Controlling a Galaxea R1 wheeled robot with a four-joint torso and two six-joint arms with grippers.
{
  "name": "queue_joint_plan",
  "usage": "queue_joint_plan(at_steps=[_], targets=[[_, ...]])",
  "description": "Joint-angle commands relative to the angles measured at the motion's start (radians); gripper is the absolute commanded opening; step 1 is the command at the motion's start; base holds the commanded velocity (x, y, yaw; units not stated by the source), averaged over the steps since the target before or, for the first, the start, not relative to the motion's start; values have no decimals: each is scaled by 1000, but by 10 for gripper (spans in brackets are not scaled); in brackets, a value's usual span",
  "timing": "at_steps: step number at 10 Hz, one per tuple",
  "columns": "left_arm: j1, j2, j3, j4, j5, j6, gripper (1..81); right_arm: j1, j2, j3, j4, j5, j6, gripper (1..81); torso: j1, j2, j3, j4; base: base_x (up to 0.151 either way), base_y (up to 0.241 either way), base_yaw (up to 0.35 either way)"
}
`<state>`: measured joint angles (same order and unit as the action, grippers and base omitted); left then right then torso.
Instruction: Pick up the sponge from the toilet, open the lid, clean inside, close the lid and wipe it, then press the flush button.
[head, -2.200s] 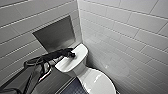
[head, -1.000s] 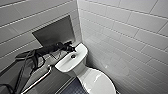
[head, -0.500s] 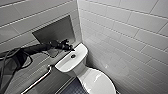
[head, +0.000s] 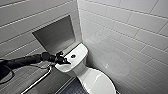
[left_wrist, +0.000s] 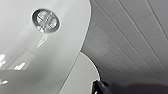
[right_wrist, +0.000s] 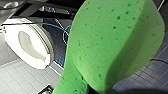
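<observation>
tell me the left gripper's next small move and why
Probably draw the left gripper back away from the tank, as the flush button has already been pressed: the gripper sits at the tank top's edge, clear of the button, and the lid looks shut.

The white tank top is a flat ledge here. It sits in the corner of the tiled walls, just below a recessed niche. The flush button, dark and round, is set in its middle, with bare glossy white all around it. The left gripper is at the tank top's end away from the side wall; contact cannot be judged. Just in front of the tank, the lid lies shut. The floor is small dark blue tiles, and a thin blue cable loops across it beside the toilet.
</observation>
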<state>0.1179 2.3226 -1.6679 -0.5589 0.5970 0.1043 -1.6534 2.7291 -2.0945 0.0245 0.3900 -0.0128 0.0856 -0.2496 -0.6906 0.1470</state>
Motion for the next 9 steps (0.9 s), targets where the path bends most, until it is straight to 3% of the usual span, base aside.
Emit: queue_joint_plan(at_steps=[1,5,9], targets=[[63,-152,157,-39,49,41,10,-20,-4,-5,-12,-83,5,10,0,0,0,0,0,0,0],[395,-189,186,-39,-71,198,10,-12,16,-50,-15,-83,7,10,0,0,130,0,0,0,0],[674,-140,149,-36,-175,320,10,-7,40,-82,-21,-86,7,10,-1,-1,272,0,0,0,0]])
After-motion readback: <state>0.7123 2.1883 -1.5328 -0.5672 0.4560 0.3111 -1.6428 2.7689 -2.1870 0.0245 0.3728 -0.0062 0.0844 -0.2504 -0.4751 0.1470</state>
